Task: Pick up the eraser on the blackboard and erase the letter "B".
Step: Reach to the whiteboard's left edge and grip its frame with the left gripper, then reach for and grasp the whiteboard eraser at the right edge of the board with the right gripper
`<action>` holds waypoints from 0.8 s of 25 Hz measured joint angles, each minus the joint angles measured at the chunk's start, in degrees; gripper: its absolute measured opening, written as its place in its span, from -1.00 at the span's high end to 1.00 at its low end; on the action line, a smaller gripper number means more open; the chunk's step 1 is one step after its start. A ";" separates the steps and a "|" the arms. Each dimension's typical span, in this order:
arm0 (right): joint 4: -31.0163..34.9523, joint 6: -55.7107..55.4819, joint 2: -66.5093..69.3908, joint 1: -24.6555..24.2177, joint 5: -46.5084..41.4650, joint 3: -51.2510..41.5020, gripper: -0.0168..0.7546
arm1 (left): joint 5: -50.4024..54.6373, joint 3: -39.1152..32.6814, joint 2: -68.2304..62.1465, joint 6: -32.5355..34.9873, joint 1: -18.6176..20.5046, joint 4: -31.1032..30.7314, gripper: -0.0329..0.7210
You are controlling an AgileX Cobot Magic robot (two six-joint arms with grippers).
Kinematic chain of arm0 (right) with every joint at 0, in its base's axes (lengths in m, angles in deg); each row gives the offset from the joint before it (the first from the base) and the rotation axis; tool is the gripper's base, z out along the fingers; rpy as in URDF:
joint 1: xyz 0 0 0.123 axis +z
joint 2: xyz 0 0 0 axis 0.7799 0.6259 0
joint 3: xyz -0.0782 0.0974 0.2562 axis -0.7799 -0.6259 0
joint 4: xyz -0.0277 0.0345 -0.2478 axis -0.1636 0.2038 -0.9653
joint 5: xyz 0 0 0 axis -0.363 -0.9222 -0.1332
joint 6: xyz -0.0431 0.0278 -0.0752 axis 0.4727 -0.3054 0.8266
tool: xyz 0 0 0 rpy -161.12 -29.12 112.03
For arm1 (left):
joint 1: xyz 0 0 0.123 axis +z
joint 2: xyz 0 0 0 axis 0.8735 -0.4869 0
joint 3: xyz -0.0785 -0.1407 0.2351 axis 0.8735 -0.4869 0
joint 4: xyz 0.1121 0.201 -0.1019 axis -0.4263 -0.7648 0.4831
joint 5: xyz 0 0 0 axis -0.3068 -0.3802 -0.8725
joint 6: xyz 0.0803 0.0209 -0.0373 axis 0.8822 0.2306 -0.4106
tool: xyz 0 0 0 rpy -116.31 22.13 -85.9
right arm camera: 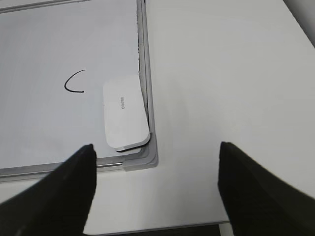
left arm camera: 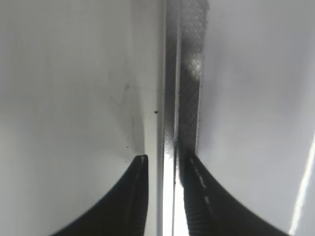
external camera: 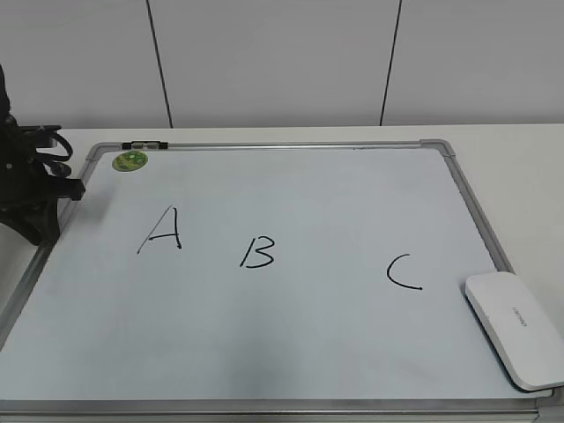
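Right claw (right arm camera: 155,189) wide open, empty, eraser (right arm camera: 125,111) ahead on blackboard (right arm camera: 146,93) corner.

The eraser (external camera: 515,328) is running off the right edge. Its grey writing is too small to read. The left arm (external camera: 26,181) is getting cut off at the left.

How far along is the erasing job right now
Nothing looks done: the letter "B" is intact on the blackboard. The eraser lies ungrasped at the board's right corner. The right hand hangs open away from it; the left hand sits over the left frame. Grasping and wiping remain.
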 joint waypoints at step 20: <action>7.45 7.91 12.02 -0.04 0.71 3.48 -0.53 | 0.13 0.09 0.00 0.09 -0.11 0.32 0.84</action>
